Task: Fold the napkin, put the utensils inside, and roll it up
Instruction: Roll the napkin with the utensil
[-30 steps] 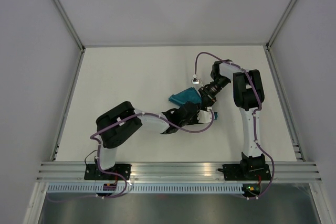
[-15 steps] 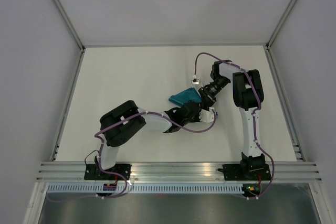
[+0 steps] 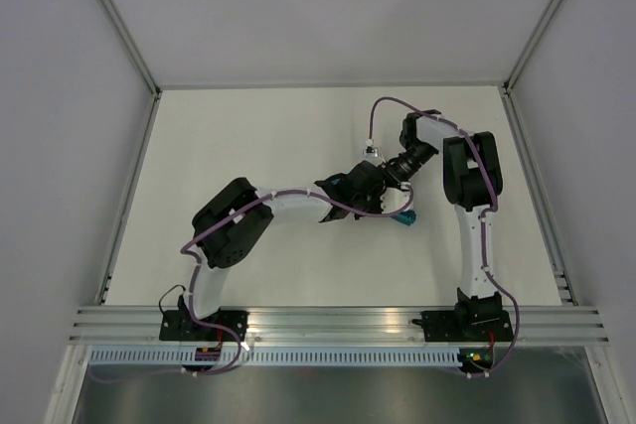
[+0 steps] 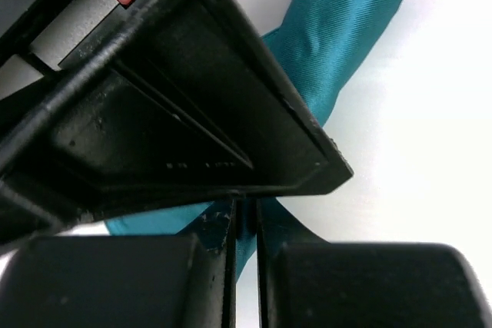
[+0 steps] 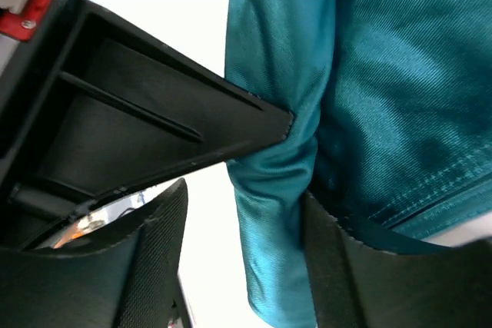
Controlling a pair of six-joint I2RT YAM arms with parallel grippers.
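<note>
Mid-roll as I judged it, the napkin (image 5: 369, 74) lay bunched just right of the table's (image 3: 248, 136) middle, my left jaws pinched nearly shut on it, my right jaws half-open around it, needing a fresh bite next.

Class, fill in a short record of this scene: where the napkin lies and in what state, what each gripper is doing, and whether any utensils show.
napkin: teal cloth, bunched into folds, not flat
place: on the white table, near its middle; from above it is mostly hidden under the grippers
left gripper: shut on the napkin
right gripper: open, with a fold of the cloth between its fingers
arms: both reach to the same spot
utensils: none in view
</note>
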